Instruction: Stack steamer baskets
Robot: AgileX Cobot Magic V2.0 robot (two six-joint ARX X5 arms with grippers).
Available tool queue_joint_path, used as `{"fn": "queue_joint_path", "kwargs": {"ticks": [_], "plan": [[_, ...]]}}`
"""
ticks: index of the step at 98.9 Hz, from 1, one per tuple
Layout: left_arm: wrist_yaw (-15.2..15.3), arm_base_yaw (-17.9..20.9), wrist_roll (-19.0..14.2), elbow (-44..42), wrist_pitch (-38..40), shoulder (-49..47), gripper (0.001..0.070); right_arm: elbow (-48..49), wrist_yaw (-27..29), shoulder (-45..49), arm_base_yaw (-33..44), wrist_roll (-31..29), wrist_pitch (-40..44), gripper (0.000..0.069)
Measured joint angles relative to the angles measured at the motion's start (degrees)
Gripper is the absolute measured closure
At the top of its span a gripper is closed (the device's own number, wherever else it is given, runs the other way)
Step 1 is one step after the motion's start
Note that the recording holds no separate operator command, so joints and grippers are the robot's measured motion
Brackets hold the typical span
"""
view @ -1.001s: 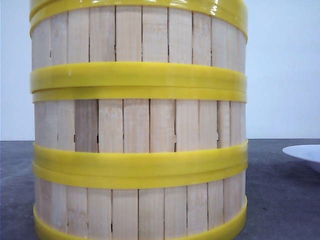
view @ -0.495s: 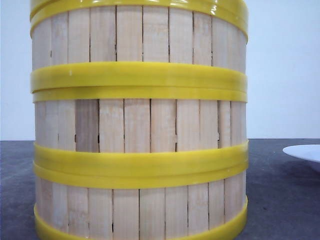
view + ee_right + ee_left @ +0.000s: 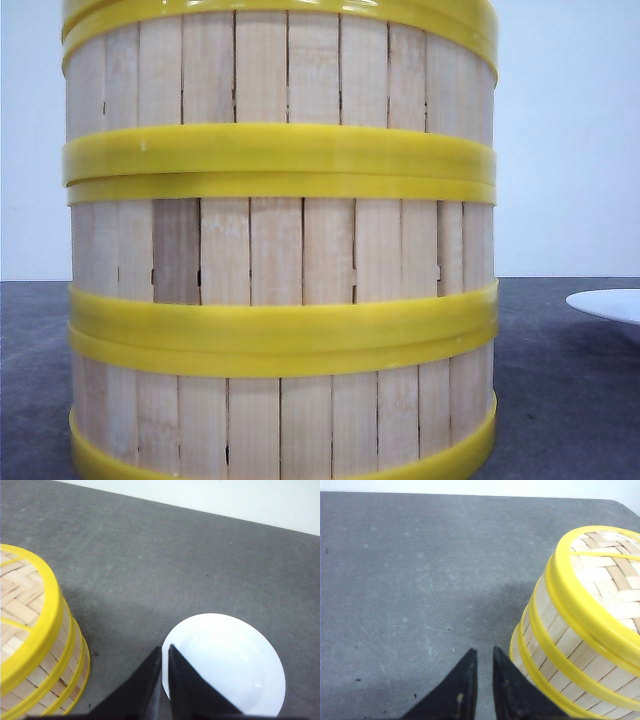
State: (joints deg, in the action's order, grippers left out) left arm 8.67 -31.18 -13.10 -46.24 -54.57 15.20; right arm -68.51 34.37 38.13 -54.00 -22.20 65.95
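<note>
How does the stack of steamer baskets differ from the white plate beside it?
The steamer baskets stand tall, three stacked; the white plate lies low and single. The baskets are pale slats with yellow bands and a woven top; the plate is plain, smooth white. Both are round and rest on the grey table.

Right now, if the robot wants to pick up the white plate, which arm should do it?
The right arm, probably. Its gripper hangs right over the edge of the white plate. The left gripper is beside the steamer baskets, and no plate shows in its view.
</note>
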Motion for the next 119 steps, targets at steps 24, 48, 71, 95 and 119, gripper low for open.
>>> {"fn": "queue_joint_path", "kwargs": {"ticks": [24, 48, 71, 95, 119], "plan": [[0.0, 0.0, 0.0, 0.0, -0.04, 0.0, 0.0681, 0.0, 0.0, 0.0, 0.0, -0.22, -0.09, 0.0674], [0.0, 0.0, 0.0, 0.0, -0.04, 0.0, 0.0681, 0.0, -0.02, 0.0, 0.0, -0.22, -0.15, 0.0674], [0.0, 0.15, 0.02, 0.0, -0.11, 0.0, 0.0681, 0.0, -0.02, 0.0, 0.0, -0.24, -0.15, 0.0674], [0.26, 6.56, 6.6, 0.0, 0.28, -0.02, 0.0681, 0.0, -0.02, 0.0, 0.0, -0.24, -0.15, 0.0674], [0.33, 15.58, 12.35, 3.19, 12.48, -0.7, 0.0681, 0.0, 0.0, 0.0, 0.0, -0.33, -0.15, 0.0674]]}}
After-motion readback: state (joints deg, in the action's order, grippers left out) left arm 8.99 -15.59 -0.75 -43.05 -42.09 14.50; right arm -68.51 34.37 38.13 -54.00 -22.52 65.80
